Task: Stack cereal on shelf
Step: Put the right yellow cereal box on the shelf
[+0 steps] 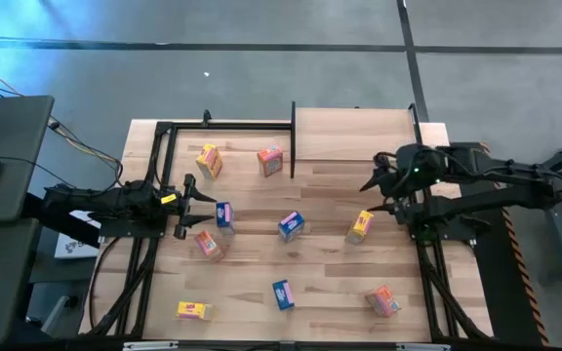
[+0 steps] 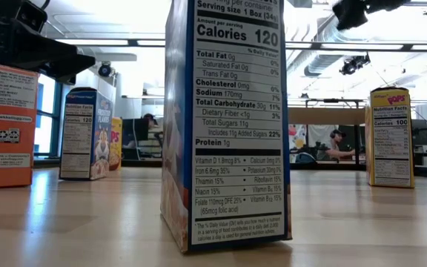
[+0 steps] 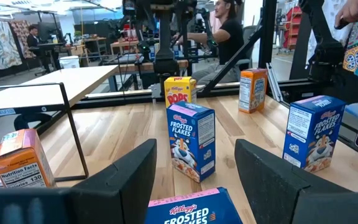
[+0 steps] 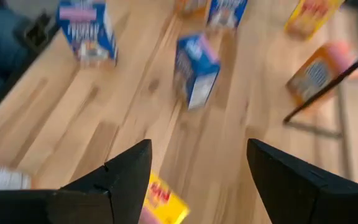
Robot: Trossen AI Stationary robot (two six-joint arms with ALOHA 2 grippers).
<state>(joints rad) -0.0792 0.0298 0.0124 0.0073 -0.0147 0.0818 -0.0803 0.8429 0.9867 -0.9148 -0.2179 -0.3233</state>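
Nearest us, our left gripper [image 1: 195,203] hovers with fingers apart and empty over a blue box [image 1: 224,215]; another blue box [image 3: 191,141] stands just beyond. Our right gripper [image 1: 379,190], open wide and empty, hangs above a yellow box [image 1: 359,226]. The other boxes stand scattered on the table [image 1: 330,273], and the shelf [image 1: 351,134] at its far edge is bare.

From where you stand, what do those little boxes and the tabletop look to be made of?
The cereal boxes, like the blue one, look like thin printed cardboard with a slight sheen: sharp folded edges, printed nutrition panels. The tabletop looks like light wood planks, smooth finish: visible grain and seams.
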